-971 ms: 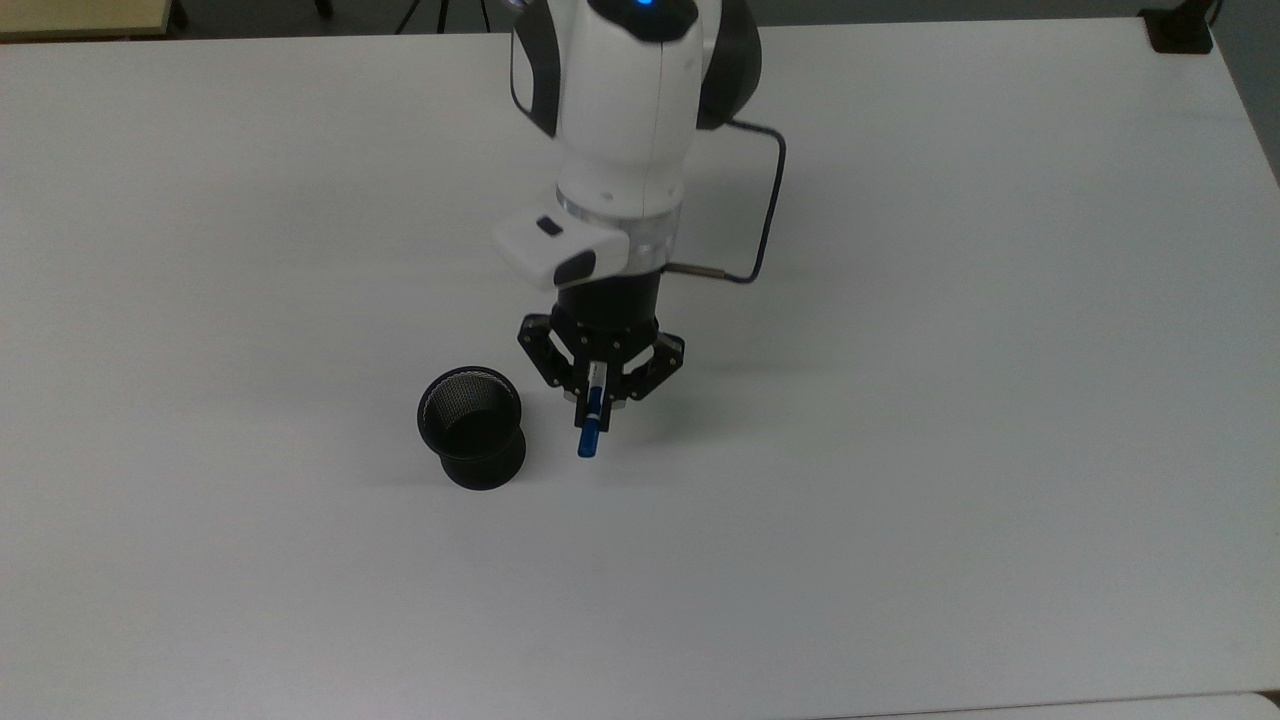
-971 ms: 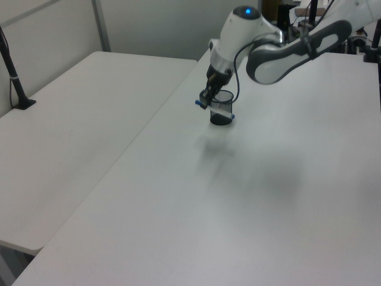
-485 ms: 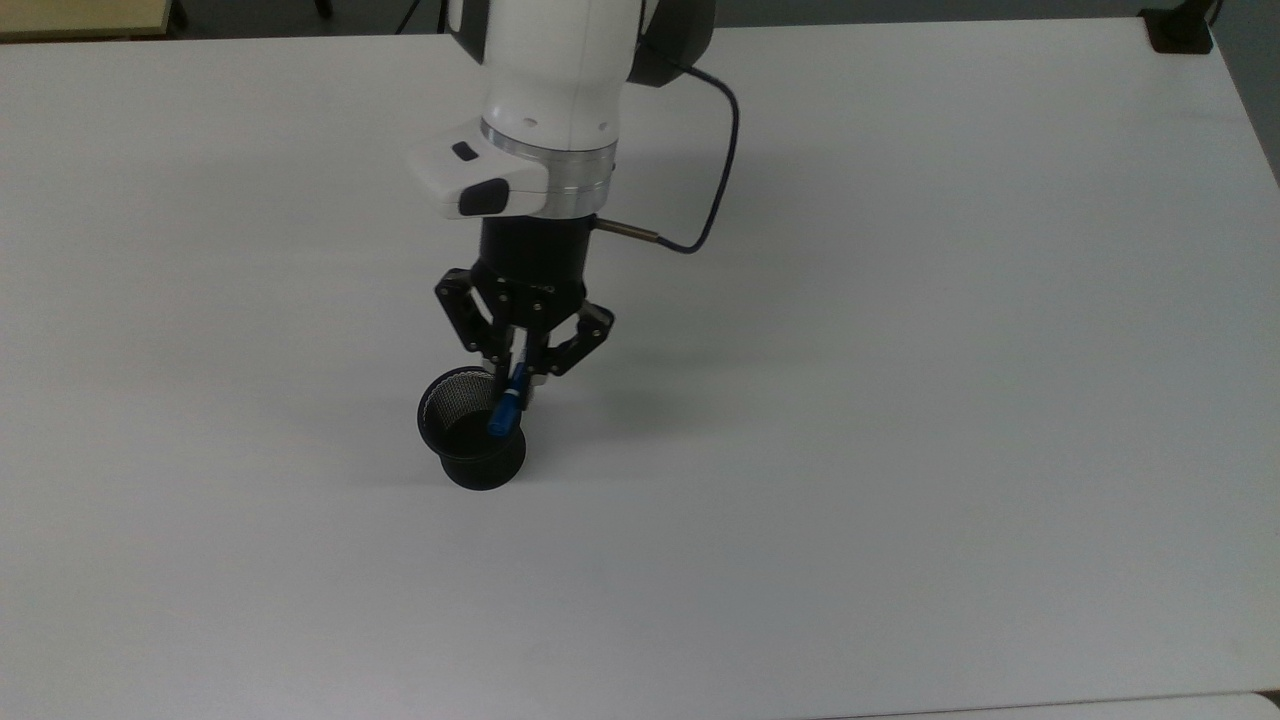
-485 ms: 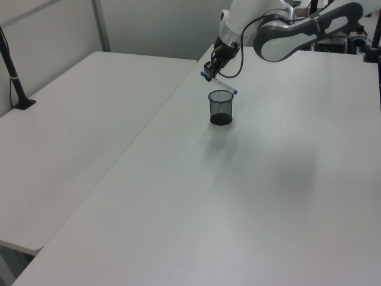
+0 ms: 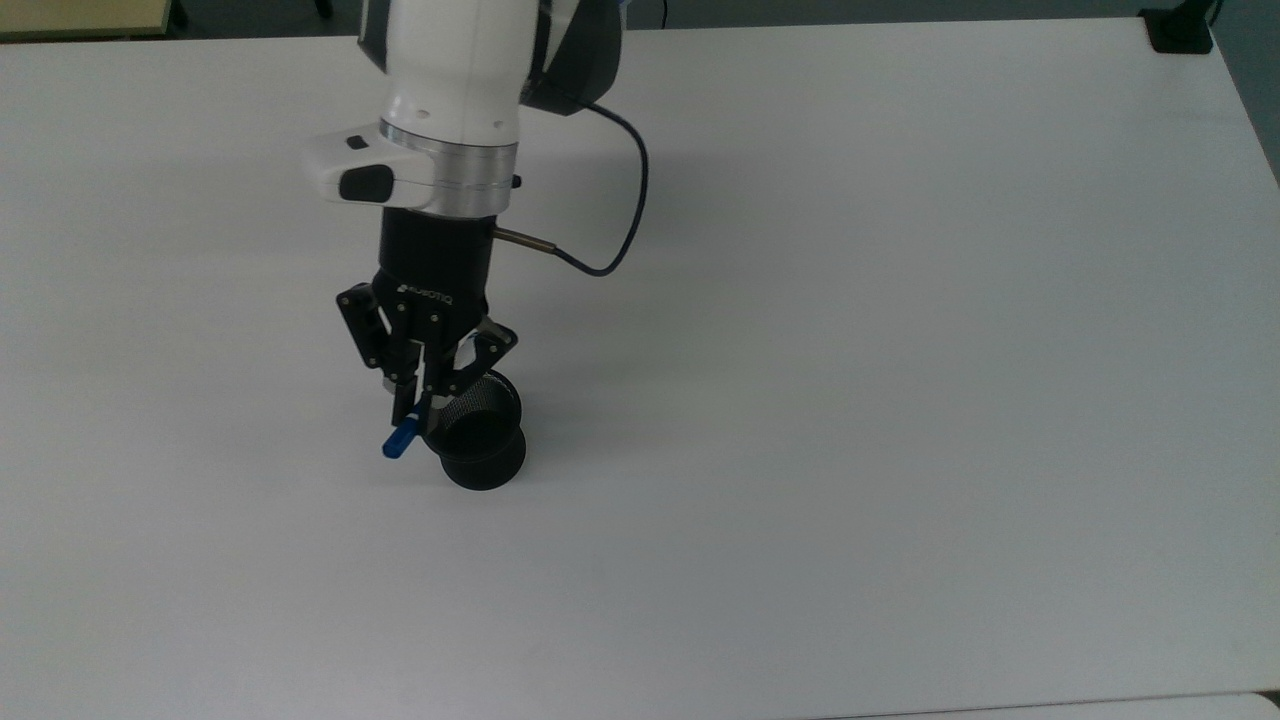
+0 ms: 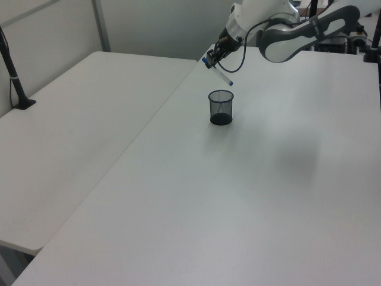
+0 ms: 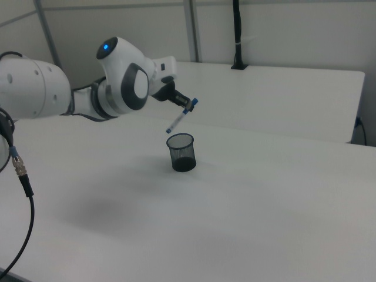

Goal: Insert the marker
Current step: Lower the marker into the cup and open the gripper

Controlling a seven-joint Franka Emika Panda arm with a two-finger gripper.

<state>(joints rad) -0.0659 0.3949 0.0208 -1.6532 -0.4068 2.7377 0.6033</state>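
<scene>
One gripper [image 5: 418,398] clamps tilted marker [image 6: 218,72] above cup [image 6: 221,107]

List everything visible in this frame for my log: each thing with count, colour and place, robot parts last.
marker: one, white barrel with blue ends, held tilted in the air above the cup
cup: one, black mesh, upright on the near table
tables: two, white, side by side; the cup stands on the one under the arm
post: one, black, clamped at the far table's edge in the right view
cable: one, dark, looping from the wrist
arm: one, white and grey, reaching over the table
tool: one, black, shut on the marker
</scene>
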